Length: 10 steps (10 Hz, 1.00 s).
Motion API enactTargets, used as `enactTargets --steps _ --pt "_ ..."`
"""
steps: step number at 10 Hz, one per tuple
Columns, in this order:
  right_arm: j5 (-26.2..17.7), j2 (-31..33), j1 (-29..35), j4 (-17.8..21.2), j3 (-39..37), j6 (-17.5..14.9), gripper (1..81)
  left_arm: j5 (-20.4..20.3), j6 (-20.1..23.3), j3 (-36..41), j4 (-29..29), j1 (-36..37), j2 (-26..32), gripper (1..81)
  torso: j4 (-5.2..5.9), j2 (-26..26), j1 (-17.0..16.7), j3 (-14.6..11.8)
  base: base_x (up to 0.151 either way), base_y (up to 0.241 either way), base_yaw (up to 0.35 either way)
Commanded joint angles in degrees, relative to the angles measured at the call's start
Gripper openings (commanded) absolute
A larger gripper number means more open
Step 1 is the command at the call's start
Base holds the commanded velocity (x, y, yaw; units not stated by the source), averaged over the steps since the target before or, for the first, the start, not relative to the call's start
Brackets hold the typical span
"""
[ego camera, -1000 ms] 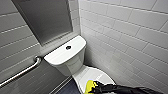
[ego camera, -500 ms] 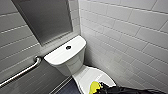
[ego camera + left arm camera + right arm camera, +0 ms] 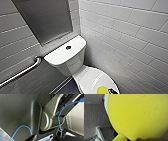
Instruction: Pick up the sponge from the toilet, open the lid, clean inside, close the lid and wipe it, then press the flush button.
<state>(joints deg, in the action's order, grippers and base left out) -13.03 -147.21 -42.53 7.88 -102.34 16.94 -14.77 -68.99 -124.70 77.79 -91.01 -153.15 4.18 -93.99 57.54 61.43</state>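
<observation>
The white toilet (image 3: pixel 70 58) stands in the corner, with the dark round flush button (image 3: pixel 68 47) in the middle of its tank top. The lid (image 3: pixel 92 77) is down. The yellow sponge (image 3: pixel 102 90) lies flat on the lid's near end, and my right gripper (image 3: pixel 113 91) is shut on it from the right. Seen from the right wrist, the sponge (image 3: pixel 137 115) looms large against the white lid (image 3: pixel 106 104). My left gripper (image 3: pixel 45 137) is open beside the robot's own body, with nothing in it.
A metal grab bar (image 3: pixel 22 72) runs along the left tiled wall. A dark grey panel (image 3: pixel 45 20) sits behind the tank. White tiles (image 3: pixel 130 37) close off the right side. Dark floor (image 3: pixel 67 88) shows left of the bowl.
The sponge and my right gripper have slid to the right across the lid. The toilet and the left arm have not moved.
</observation>
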Motion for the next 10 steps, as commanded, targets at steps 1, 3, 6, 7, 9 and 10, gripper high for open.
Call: enactTargets --steps 1,3,6,7,9,10 --pt "-1.56 9.1 1.0 -0.32 5.49 0.11 1.0 1.42 0.17 0.59 0.87 -1.49 1.26 81.1 0.0 0.0 0.0 0.0 0.0 0.0 0.0" --pt "0.46 15.87 -0.49 -0.05 9.54 0.19 1.0 1.42 0.26 0.59 0.7 -1.32 1.26 81.1 0.0 0.0 0.0 0.0 0.0 0.0 0.0" --pt "3.8 23.51 -6.2 -0.23 9.54 0.19 1.0 1.5 0.26 0.59 0.87 -1.32 1.35 81.1 0.0 0.0 0.0 0.0 0.0 0.0 0.0" --pt "5.88 25.17 -9.89 -0.23 7.71 -0.07 1.0 1.5 0.26 0.59 0.88 -1.41 1.35 81.1 0.0 0.0 0.0 0.0 0.0 0.0 0.0" --pt "8.81 25.01 -18.14 -0.14 4.44 -0.42 1.0 1.5 0.17 -1.69 0.61 -1.41 0.74 81.1 0.0 0.0 0.0 0.0 0.0 0.0 0.0" --pt "8.99 23.34 -22.27 -0.32 3.21 -0.51 1.0 1.42 0.17 -3.54 0.43 -1.4 0.12 81.1 0.0 0.0 0.0 0.0 0.0 0.0 0.0"
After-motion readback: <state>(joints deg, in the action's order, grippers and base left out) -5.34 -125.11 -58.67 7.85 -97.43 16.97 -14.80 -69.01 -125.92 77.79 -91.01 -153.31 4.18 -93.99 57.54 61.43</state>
